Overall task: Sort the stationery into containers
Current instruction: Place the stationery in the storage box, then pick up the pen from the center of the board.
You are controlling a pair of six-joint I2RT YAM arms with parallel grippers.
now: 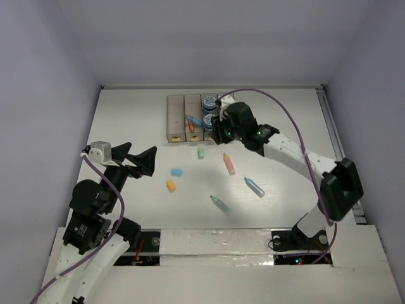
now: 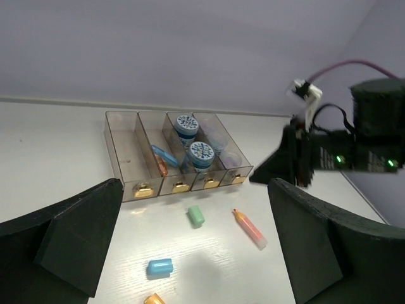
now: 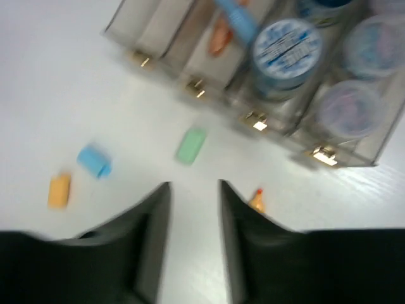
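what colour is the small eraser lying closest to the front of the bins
The eraser is pale green, clearest in the left wrist view.

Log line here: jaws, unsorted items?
left jaws open, empty | right jaws open, empty, at bins | loose: green eraser, blue eraser, orange eraser, orange marker, blue marker, teal marker

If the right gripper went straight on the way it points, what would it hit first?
Probably the green eraser, just ahead of the right gripper; the containers lie beyond. Depth is unclear.
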